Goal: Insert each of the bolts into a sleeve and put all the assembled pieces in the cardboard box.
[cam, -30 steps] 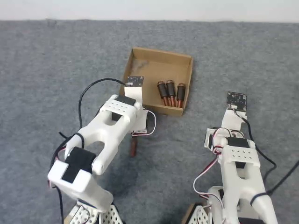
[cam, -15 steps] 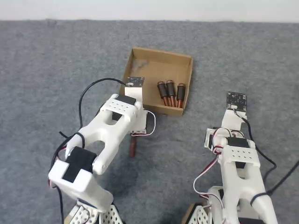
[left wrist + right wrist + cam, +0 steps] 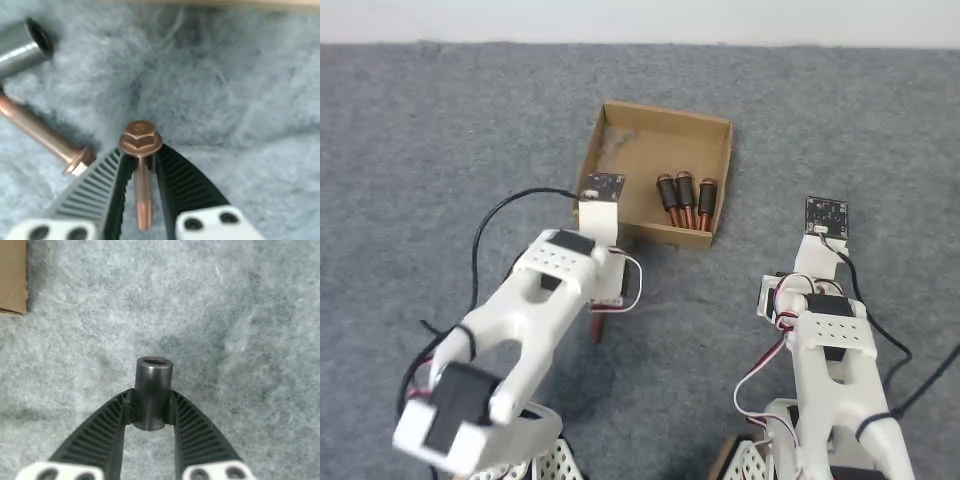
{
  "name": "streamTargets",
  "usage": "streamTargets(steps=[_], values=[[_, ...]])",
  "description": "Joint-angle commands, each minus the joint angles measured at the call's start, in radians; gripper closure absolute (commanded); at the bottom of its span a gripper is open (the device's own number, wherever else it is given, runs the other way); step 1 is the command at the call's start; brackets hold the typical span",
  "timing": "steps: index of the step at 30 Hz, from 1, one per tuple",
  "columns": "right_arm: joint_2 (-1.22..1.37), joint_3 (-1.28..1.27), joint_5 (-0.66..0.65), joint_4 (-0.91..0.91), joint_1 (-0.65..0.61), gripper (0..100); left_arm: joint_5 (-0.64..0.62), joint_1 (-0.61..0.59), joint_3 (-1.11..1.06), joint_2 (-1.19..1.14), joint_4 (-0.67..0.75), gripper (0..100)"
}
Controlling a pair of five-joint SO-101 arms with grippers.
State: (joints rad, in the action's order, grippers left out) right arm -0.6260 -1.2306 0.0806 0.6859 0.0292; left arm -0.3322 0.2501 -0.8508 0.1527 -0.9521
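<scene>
Saw left gripper (image 3: 141,156) pinched on a copper bolt (image 3: 143,185): jaws narrow, gripping the shank just under the hex head, head pointing away from the wrist, over grey carpet (image 3: 240,100). Spotted a second bolt (image 3: 41,133) lying flat on the carpet just beside that gripper, flanged head nearest the fingers. Found a loose sleeve (image 3: 22,47) by that bolt's far end, bore open; could not tell whether touching. Saw right gripper (image 3: 151,402) clamped on a dark sleeve (image 3: 154,390), ribbed fingers (image 3: 100,435) on both sides, open end pointing away from the wrist, also over carpet. Counted three assembled pieces (image 3: 685,202) side by side in the cardboard box (image 3: 594,150), against its near wall, toward the right corner. From high view, placed left arm (image 3: 555,290) just short of the box's near-left corner and right arm (image 3: 825,335) off to the box's right, apart from it.
</scene>
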Motion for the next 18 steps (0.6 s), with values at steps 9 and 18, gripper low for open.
streamTargets(steps=[9, 18], values=[[-0.047, -0.003, -0.017, -0.383, 0.015, 99.1, 0.071, -0.02, -0.088, 0.183, 0.023, 99], [-0.036, -0.008, -0.017, -0.771, 0.005, 99.1, 0.239, -0.074, -0.165, 0.258, 0.098, 99]])
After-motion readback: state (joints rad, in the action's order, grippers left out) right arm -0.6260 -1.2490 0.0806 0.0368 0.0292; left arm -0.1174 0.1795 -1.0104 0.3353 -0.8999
